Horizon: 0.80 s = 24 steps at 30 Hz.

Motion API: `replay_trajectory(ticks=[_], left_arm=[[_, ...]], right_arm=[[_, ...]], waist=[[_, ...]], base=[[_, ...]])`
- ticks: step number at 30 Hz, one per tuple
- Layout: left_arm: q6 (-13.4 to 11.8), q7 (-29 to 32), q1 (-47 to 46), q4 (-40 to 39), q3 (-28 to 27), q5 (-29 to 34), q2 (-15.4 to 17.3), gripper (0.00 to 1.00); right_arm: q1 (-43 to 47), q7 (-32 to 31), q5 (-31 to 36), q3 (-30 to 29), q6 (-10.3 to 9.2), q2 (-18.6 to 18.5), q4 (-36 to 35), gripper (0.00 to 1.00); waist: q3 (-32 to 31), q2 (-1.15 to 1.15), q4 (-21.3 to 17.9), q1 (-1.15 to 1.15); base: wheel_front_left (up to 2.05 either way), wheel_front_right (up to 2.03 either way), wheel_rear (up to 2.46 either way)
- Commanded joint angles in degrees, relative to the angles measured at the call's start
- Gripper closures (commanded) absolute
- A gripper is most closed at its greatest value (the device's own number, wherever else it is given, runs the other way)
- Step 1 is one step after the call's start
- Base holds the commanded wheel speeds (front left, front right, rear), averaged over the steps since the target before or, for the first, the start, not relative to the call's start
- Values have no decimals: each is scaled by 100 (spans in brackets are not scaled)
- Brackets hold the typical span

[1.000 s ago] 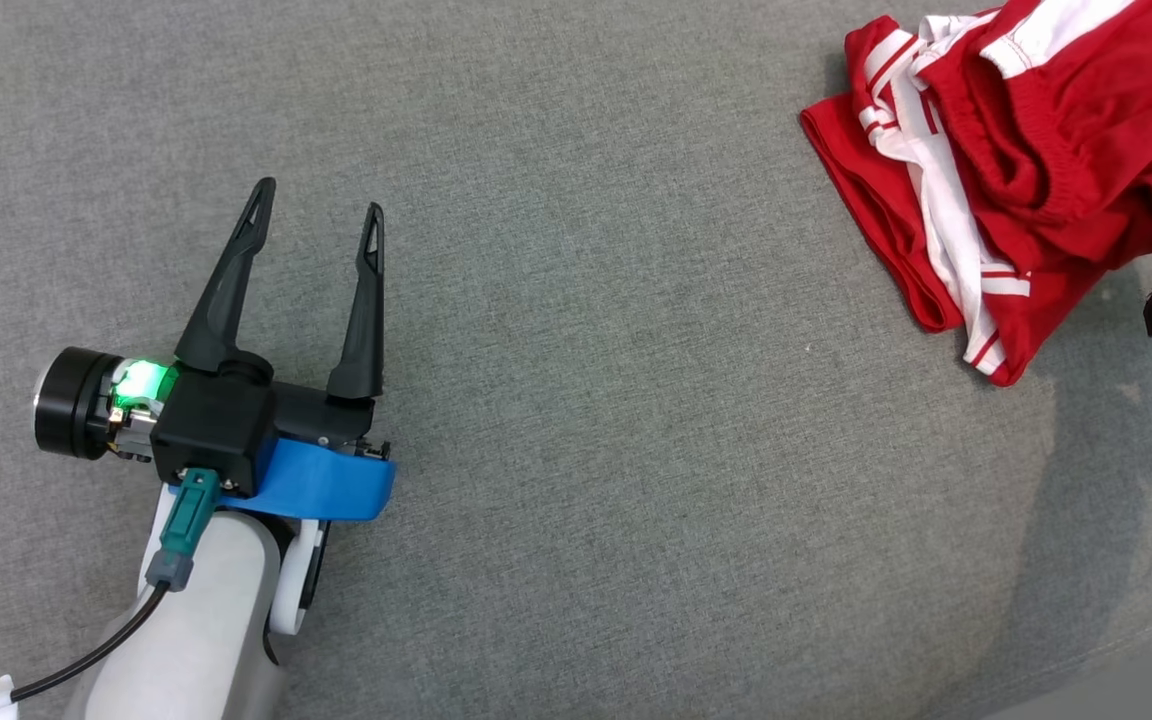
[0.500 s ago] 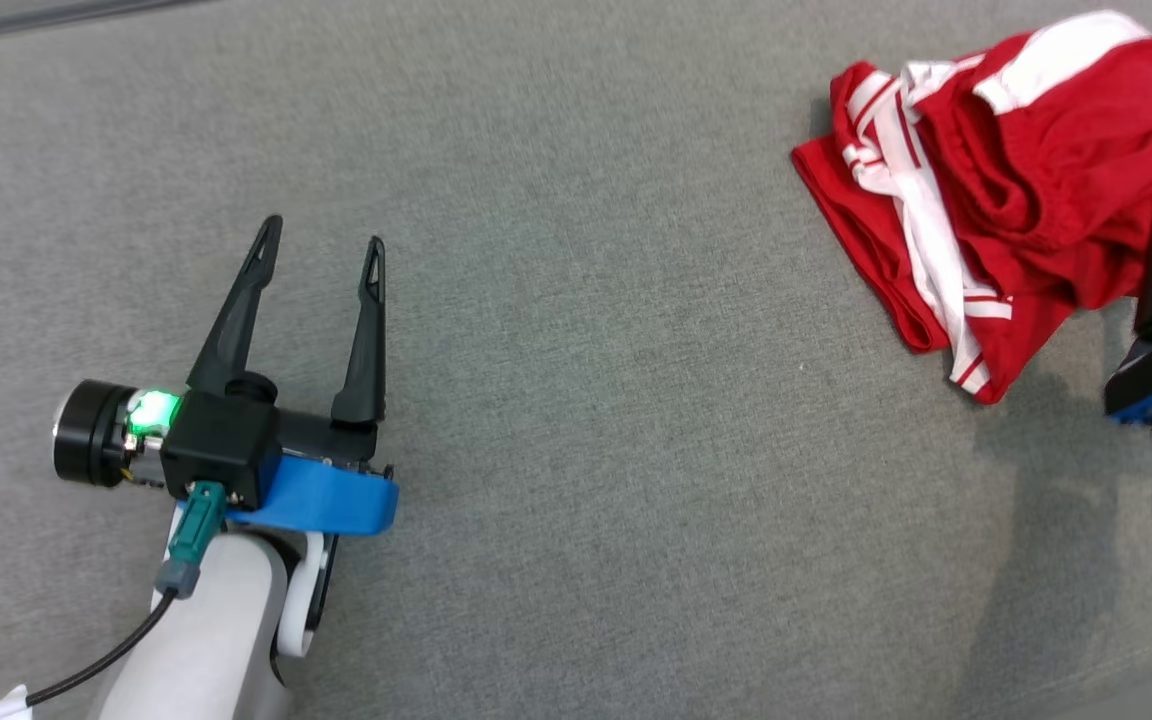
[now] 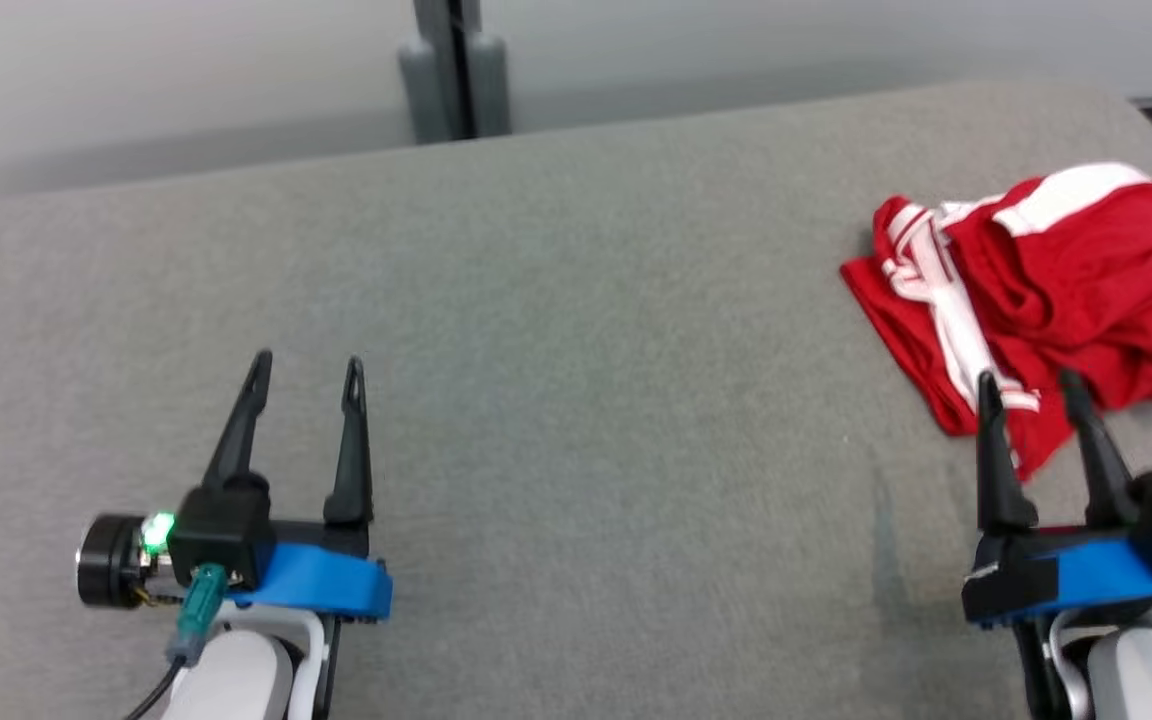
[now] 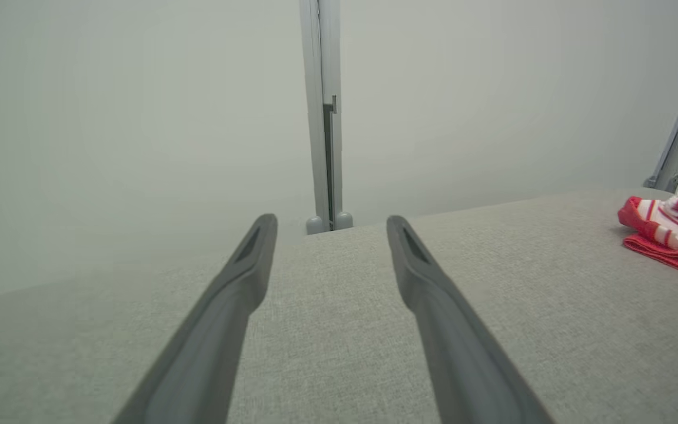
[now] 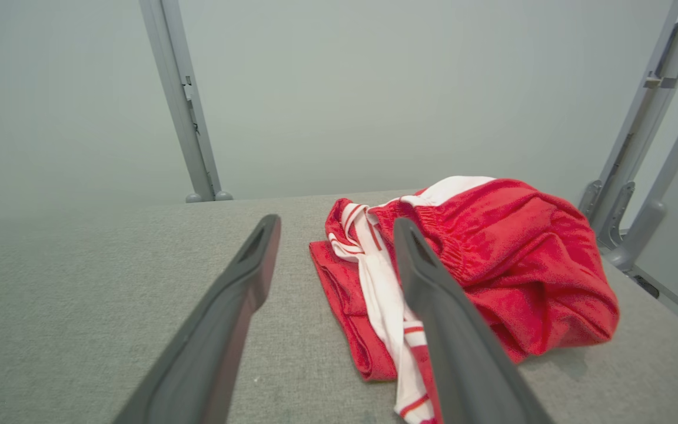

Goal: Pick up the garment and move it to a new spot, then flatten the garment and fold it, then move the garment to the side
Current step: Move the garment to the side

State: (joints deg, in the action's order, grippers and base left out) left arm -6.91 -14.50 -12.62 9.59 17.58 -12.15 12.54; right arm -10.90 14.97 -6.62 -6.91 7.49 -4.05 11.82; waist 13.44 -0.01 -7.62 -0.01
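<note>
Garment [image 3: 1046, 290], red-and-white, lies loosely folded at the worktop's [image 3: 616, 400] far right corner. Right hand [image 3: 1026, 380] spread, empty, by its near edge; left hand [image 3: 307, 360] spread, empty, near left. Judged: garment folded and moved aside, hands withdrawing. Next: both hands draw back, empty.

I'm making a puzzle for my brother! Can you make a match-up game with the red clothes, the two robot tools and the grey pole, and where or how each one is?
Things:
1. garment
2. left tool
3. right tool
4. grey post

Descriptions:
A. stands upright behind the far edge of the grey surface
B. open, over bare cloth, lower left of the head view
C. red and white, loosely folded in a heap
D. open, pointing at the heap from just in front

Pairs: 1-C, 2-B, 3-D, 4-A.
</note>
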Motion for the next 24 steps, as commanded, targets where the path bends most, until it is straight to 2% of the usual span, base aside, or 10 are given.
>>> replay_trajectory(ticks=[1, 8, 12, 24], left_arm=[[-42, -29, 152, 44, -38, -45, 14, 0], [-123, -44, 655, 144, -162, -201, 86, 0], [-74, -48, 905, 171, -151, -287, 117, 0], [-8, 11, 1440, 174, -71, -424, 229, 0]], right_arm=[[185, 3, -47, 67, 0, 29, -127, 0], [725, -251, -28, 256, 1, 96, -588, 0], [1017, -436, 33, 266, 1, 103, -802, 0], [1765, -825, -78, 242, 1, 111, -1230, 0]], waist=[[-109, 1, 95, 1], [-619, 1, 501, 1], [-864, 1, 634, 1], [-1399, 1, 651, 1]], base=[[0, 0, 0], [0, 0, 0], [0, 0, 0], [0, 0, 0]])
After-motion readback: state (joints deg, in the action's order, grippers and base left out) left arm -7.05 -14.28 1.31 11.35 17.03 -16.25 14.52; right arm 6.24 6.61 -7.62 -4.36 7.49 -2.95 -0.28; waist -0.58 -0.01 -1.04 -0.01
